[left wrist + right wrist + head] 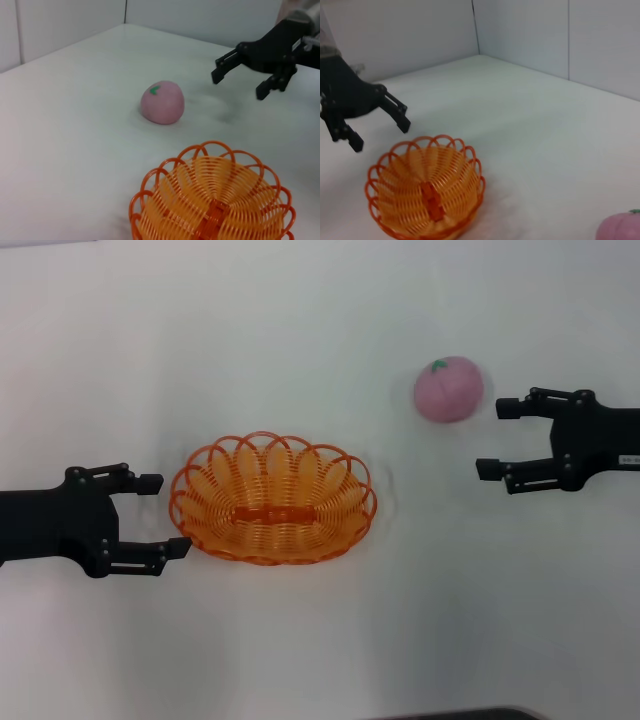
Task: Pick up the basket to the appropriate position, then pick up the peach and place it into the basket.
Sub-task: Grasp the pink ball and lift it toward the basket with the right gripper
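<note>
An oval orange plastic wire basket with a looped, scalloped rim sits upright on a plain white table, a solid orange bar across its bottom. Just to the basket's left, the black left tool points at it with fingers spread apart, the lower fingertip close to the rim. Up and to the right of the basket lies a round pink toy peach with a green leaf mark. Further right of the basket, beside the peach, the black right tool is also spread wide.

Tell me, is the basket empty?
Yes, empty. The basket shows only its orange bottom bar; the peach sits apart on the table.
</note>
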